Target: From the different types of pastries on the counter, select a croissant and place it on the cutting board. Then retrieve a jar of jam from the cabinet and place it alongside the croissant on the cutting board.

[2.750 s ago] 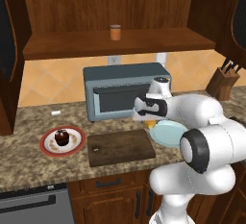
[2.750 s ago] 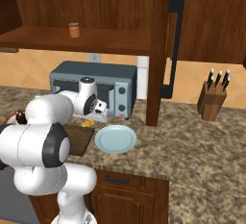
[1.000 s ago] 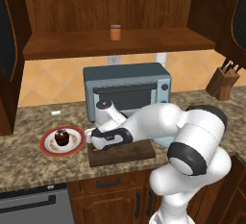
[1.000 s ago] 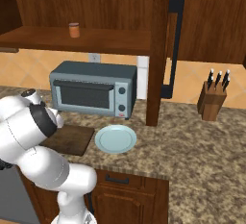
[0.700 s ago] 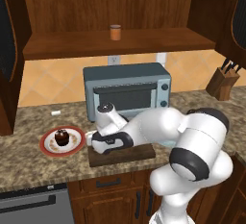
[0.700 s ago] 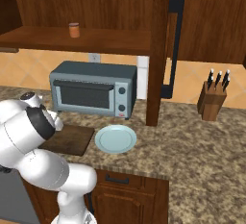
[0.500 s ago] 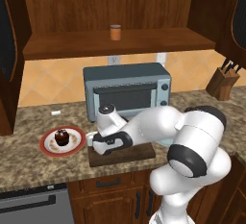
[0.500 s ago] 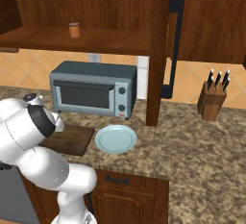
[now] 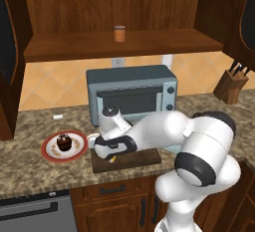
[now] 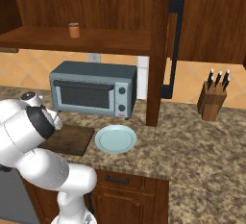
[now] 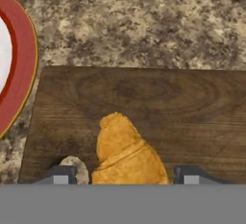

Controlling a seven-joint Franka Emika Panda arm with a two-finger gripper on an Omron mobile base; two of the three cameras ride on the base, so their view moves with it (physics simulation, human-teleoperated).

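Croissant [image 11: 126,153] lies on the cutting board [image 11: 192,107], between the tips of my claw [image 11: 125,175], which stand apart on each side of it, so that part looks done, and the jar of jam [image 9: 119,33] waits on the cabinet [image 9: 124,44] shelf.

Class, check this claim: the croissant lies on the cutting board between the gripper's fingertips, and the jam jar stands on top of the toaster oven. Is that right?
Not quite. The croissant does lie on the cutting board between the fingertips of the gripper, but the jam jar stands on the cabinet shelf above the toaster oven, as the left base view shows.
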